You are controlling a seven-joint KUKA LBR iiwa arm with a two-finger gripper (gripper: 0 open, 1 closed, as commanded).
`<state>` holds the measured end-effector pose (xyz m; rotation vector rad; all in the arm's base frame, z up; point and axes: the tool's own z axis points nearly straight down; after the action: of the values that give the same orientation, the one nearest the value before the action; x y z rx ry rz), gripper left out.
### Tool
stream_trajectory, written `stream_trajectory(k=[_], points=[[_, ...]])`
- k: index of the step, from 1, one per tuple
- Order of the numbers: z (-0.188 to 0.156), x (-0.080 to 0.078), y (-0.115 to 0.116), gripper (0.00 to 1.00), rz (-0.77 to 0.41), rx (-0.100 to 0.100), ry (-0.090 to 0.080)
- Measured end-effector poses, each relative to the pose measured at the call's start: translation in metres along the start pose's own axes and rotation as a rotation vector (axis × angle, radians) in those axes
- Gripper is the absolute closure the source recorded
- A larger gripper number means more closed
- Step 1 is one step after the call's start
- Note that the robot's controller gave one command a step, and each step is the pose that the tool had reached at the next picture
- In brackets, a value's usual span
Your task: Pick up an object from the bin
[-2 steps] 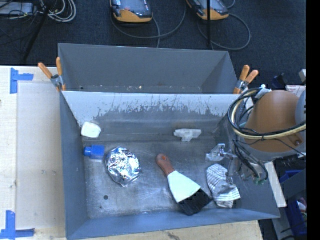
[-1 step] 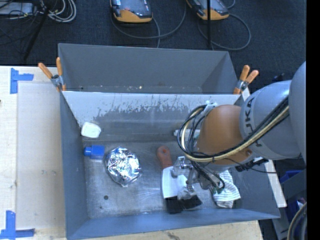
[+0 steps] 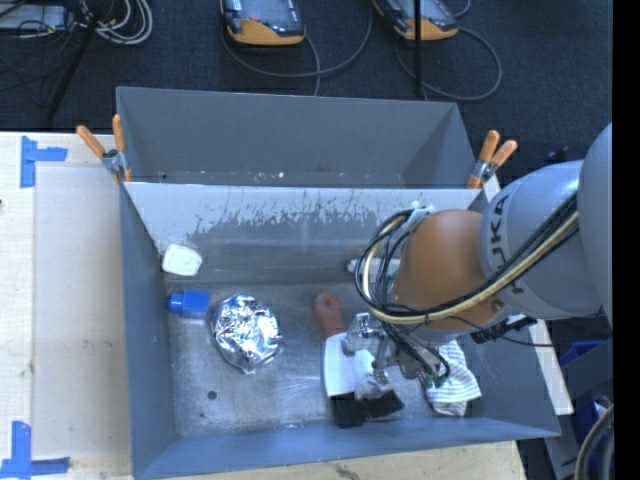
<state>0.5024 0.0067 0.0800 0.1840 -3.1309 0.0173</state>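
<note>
My gripper [image 3: 376, 376] hangs low over the bin's front right part. Right under and beside it lies a white flat thing [image 3: 341, 366] with a black piece [image 3: 358, 407] at its near end. Whether the gripper touches either I cannot tell. A reddish-brown stubby thing [image 3: 328, 313] lies just behind and to the left of the gripper. A white and grey crumpled cloth [image 3: 455, 389] lies to the right of it, partly under the arm.
A crumpled ball of silver foil [image 3: 246, 332] sits left of centre. A small blue thing [image 3: 188, 303] lies beside it, with a white rounded lump [image 3: 182, 260] against the left wall behind. The arm with its orange cover and cables overhangs the bin's right side.
</note>
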Motion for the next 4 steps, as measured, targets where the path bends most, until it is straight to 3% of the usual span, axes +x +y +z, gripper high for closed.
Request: stream_trajectory(k=[1, 2, 3, 4], points=[[-0.203, 0.006, -0.004, 1.0, -0.047, -0.011, -0.003], [-0.215, 0.005, -0.005, 1.0, -0.049, -0.011, -0.008], [-0.074, -0.001, 0.007, 0.0, -0.123, -0.01, -0.006], [-0.073, 0.0, 0.008, 0.0, -0.125, -0.011, -0.005]])
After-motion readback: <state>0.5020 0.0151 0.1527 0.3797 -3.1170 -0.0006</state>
